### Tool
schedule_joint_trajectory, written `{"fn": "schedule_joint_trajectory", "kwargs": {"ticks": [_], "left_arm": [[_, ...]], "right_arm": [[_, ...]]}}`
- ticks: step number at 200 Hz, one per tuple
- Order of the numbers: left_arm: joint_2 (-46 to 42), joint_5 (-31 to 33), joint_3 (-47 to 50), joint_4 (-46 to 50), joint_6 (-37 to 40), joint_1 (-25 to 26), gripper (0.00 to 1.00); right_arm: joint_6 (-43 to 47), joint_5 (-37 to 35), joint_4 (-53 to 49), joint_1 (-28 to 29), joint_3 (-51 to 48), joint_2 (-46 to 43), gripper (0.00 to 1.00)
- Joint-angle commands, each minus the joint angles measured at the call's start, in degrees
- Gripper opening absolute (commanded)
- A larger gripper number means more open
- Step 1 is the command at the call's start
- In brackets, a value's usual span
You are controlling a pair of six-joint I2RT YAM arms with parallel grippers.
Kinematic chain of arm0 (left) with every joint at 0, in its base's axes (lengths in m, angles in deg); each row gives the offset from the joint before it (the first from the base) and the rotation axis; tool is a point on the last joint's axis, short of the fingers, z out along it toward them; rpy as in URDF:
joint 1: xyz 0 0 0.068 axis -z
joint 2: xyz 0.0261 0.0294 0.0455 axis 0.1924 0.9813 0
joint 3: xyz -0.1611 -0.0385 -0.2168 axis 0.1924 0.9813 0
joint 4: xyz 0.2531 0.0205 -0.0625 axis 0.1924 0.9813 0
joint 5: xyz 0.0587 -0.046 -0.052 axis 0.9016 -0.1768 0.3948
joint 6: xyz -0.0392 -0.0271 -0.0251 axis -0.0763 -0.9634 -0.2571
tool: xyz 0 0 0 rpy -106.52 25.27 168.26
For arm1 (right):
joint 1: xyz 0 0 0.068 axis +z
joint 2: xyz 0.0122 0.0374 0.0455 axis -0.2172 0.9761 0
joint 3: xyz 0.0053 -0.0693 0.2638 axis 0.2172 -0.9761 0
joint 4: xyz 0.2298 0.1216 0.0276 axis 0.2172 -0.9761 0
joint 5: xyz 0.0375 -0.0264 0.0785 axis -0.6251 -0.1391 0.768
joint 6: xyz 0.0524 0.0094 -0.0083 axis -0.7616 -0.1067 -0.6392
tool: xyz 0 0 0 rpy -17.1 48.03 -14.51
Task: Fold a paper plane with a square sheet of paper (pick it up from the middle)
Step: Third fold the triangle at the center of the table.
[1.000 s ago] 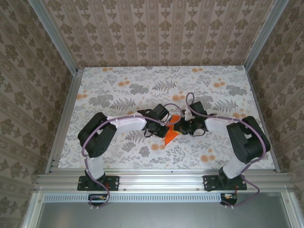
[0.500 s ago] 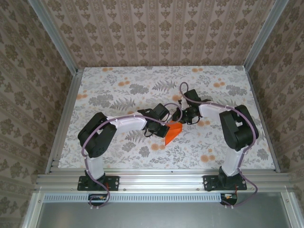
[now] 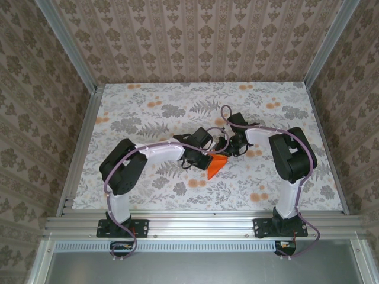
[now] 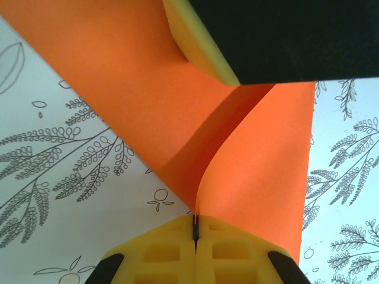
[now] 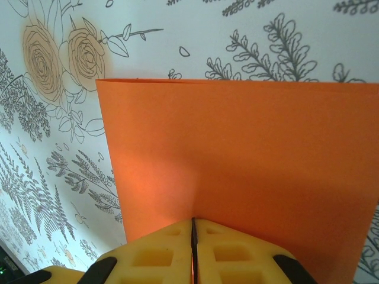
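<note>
Orange square sheet of paper (image 3: pixel 217 165) lies at the middle of the desk (image 3: pixel 148 112), between the two arms and bowed rather than flat. We find the left hand (image 4: pixel 195 234) clenched on its left side and the right hand (image 5: pixel 193 228) clenched on the opposite side, facing each other across the sheet. We judge that the coming fold turns on the line between them, near-left to far-right, with the left arm nearer.

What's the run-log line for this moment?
left gripper: shut on square sheet of paper | right gripper: shut on same sheet | sheet: bent, not yet a plane
</note>
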Motion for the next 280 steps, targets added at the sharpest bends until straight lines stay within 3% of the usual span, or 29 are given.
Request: {"fn": "schedule_joint_trajectory", "kwargs": {"ticks": [1, 53, 88, 114, 150, 202, 233, 280], "left_arm": [[1.5, -1.1, -1.3, 1.7, 1.6, 0.2, 0.0], [1.5, -0.9, -0.8, 1.6, 1.5, 0.3, 0.0], [0.9, -1.1, -1.2, 1.9, 1.4, 0.4, 0.0], [0.6, -1.1, -1.8, 1.9, 1.3, 0.5, 0.0], [0.9, -1.3, -2.1, 2.0, 1.4, 0.8, 0.0], [1.2, -1.1, -2.0, 2.3, 1.4, 1.0, 0.01], [1.5, -1.1, -2.1, 2.5, 1.5, 1.0, 0.01], [1.7, -0.9, -2.2, 2.8, 1.5, 1.1, 0.01]], "right_arm": [[1.3, 0.3, -3.0, 0.3, 1.1, 1.2, 0.1], [1.3, 0.6, -4.1, 0.2, 1.9, -1.5, 0.11], [-1.3, -0.7, -2.7, -1.7, -1.7, -10.6, 0.13], [-5.5, 3.6, 2.5, -2.5, -7.8, -15.6, 0.13], [-9.3, 6.3, 8.7, -2.5, -14.4, -15.7, 0.11], [-8.5, 1.6, 10.3, -2.8, -16.7, -10.8, 0.1], [-7.5, -0.7, 8.1, -3.1, -17.1, -8.7, 0.1], [-7.4, -1.8, 4.4, -3.1, -18.6, -14.0, 0.1]]}}
